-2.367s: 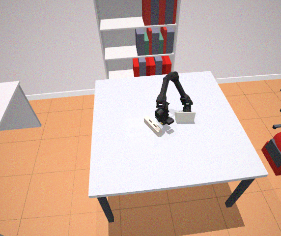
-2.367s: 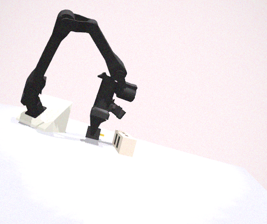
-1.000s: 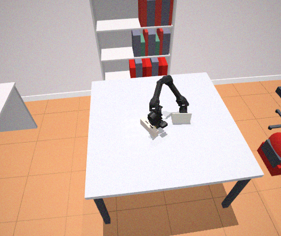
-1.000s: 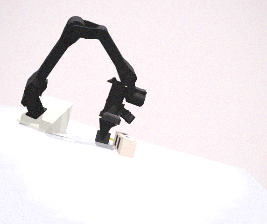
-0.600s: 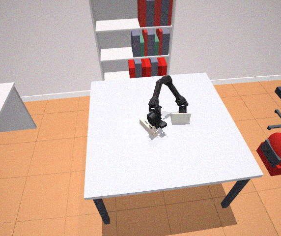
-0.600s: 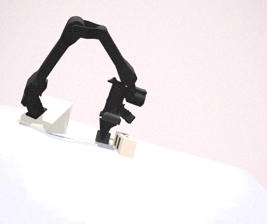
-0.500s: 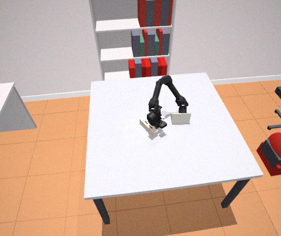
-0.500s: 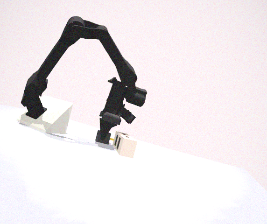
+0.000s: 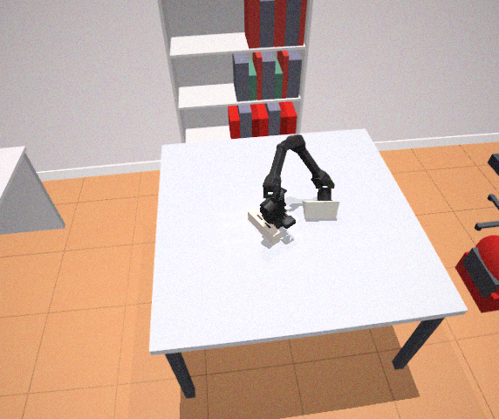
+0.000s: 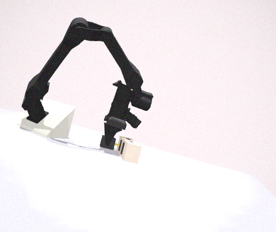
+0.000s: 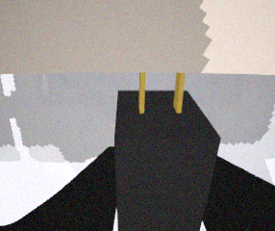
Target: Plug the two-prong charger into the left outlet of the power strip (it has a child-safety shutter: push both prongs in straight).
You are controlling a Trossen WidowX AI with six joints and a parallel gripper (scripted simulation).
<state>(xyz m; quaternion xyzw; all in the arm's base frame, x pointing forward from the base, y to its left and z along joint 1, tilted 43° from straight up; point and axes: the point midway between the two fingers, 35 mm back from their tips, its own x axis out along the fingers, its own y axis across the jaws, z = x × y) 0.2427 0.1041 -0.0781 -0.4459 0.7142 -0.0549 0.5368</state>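
Clasping the black charger [image 10: 112, 145] [image 11: 162, 159] between partly open fingers [image 10: 109, 132], low at the desk [image 9: 241, 288] [image 10: 108, 189] [image 11: 8, 192]. Pointing gold prongs [image 10: 117, 144] [image 11: 179, 96] toward the pale power strip [image 9: 255, 220] [image 10: 131, 152] [image 11: 80, 34], with the charger's body just short of touching. Not yet inside a slot; impossible to tell whether aligned with the left outlet.

No readable text, label, brand, number or sign appears in the top, exterior or wrist view — on any surface, no letters or digits can be made out.
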